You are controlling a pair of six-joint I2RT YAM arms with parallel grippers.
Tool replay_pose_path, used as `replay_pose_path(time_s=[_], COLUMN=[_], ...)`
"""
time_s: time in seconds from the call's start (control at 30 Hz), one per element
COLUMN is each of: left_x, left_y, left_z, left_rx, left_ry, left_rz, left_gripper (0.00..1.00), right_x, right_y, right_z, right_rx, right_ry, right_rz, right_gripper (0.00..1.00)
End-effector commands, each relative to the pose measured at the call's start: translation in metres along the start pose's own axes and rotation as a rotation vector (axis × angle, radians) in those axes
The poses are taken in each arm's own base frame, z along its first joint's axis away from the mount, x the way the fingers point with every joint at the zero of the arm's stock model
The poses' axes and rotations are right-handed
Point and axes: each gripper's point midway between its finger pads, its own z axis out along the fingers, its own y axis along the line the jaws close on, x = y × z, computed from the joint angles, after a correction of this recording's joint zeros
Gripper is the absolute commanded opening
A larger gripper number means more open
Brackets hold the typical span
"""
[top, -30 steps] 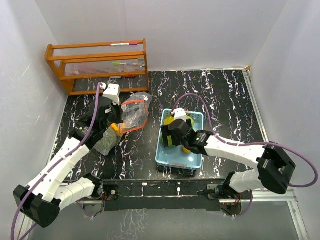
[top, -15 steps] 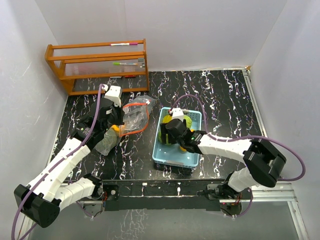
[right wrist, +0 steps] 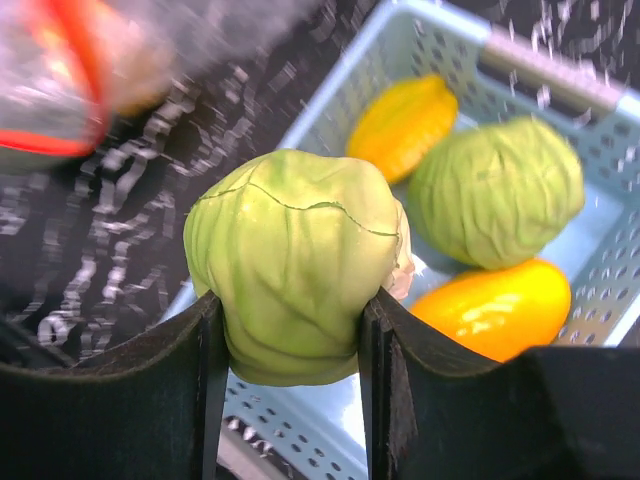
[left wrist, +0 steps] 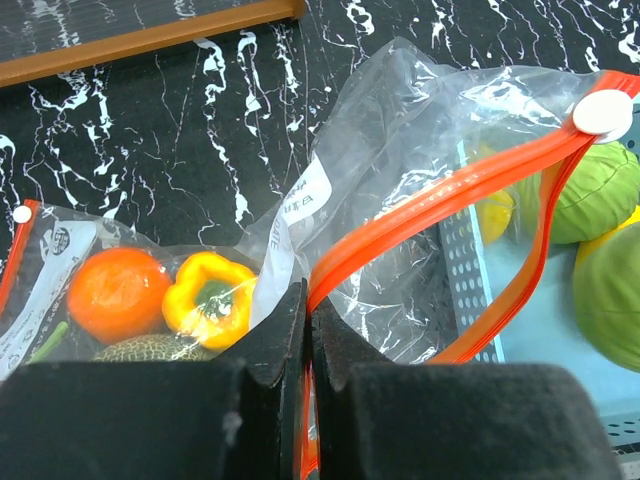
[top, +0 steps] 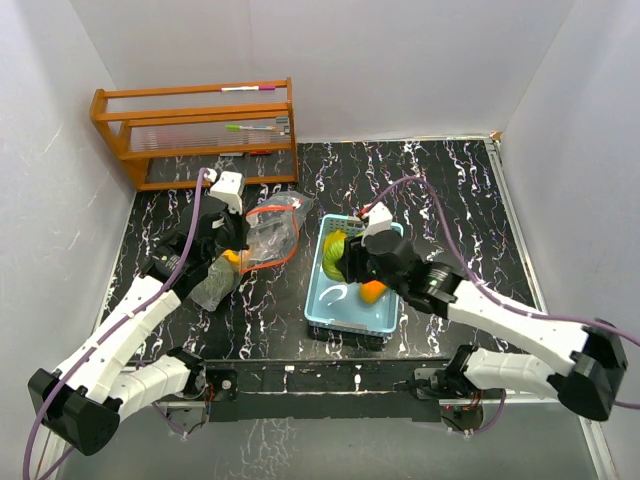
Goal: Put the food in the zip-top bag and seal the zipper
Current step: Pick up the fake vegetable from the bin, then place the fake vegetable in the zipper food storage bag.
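The clear zip-top bag (left wrist: 400,170) lies open on the black table, its orange zipper (left wrist: 450,190) forming a loop. My left gripper (left wrist: 308,300) is shut on the zipper rim and holds the mouth up. Behind clear plastic at the left lie an orange (left wrist: 118,293), a yellow pepper (left wrist: 210,300) and a netted melon (left wrist: 150,348). My right gripper (right wrist: 292,300) is shut on a light-green cabbage (right wrist: 295,260) and holds it above the light-blue basket (right wrist: 520,70). In the basket are another cabbage (right wrist: 497,190), a yellow-orange pepper (right wrist: 495,308) and a yellow piece (right wrist: 403,122).
The basket (top: 330,320) stands mid-table, just right of the bag (top: 270,230). A wooden rack (top: 195,130) with pens stands at the back left. White walls close in the table on three sides.
My right gripper has closed on the cabbage and lifted it out of the basket, and the right arm has swung outward. The left gripper has kept its hold on the bag.
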Motion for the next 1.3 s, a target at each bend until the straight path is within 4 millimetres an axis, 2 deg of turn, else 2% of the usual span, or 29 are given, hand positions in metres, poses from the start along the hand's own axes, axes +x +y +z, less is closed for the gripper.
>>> replay_pose_path(time_s=[0.0, 0.07, 0.17, 0.33, 0.4, 0.57, 0.63, 0.9, 1.07, 1.13, 1.27], left_x=[-0.012, -0.012, -0.015, -0.022, -0.024, -0.025, -0.025, -0.021, -0.025, -0.028, -0.024], left_y=[-0.007, -0.011, -0.018, -0.024, -0.027, -0.032, -0.037, -0.057, -0.059, -0.059, -0.059], left_z=[-0.002, -0.002, -0.002, -0.005, -0.006, -0.009, -0.011, -0.022, -0.035, -0.042, -0.052], left_rx=[0.038, 0.056, 0.088, 0.12, 0.135, 0.164, 0.189, 0.3, 0.319, 0.32, 0.327], left_ry=[-0.027, -0.023, -0.028, -0.033, -0.034, -0.037, -0.036, -0.016, -0.016, -0.015, 0.005], left_rz=[-0.009, -0.016, -0.032, -0.044, -0.047, -0.064, -0.077, -0.138, -0.152, -0.157, -0.173], left_gripper=[0.0, 0.0, 0.0, 0.0, 0.0, 0.0, 0.0, 0.0, 0.0, 0.0, 0.0], right_x=[-0.084, -0.102, -0.115, -0.127, -0.128, -0.137, -0.143, -0.171, -0.162, -0.16, -0.169], right_y=[0.041, 0.059, 0.091, 0.13, 0.14, 0.163, 0.161, 0.128, 0.092, 0.077, 0.051], right_z=[-0.05, -0.063, -0.068, -0.055, -0.043, -0.035, -0.026, 0.004, 0.037, 0.04, 0.036], right_rx=[-0.213, -0.31, -0.47, -0.635, -0.668, -0.766, -0.73, -0.487, -0.248, -0.175, -0.034], right_ry=[-0.226, -0.274, -0.318, -0.375, -0.374, -0.411, -0.433, -0.548, -0.498, -0.511, -0.549], right_rz=[-0.026, -0.057, -0.098, -0.14, -0.151, -0.158, -0.13, -0.038, -0.016, -0.001, 0.031], right_gripper=[0.3, 0.3, 0.29, 0.29, 0.29, 0.29, 0.29, 0.27, 0.25, 0.25, 0.25])
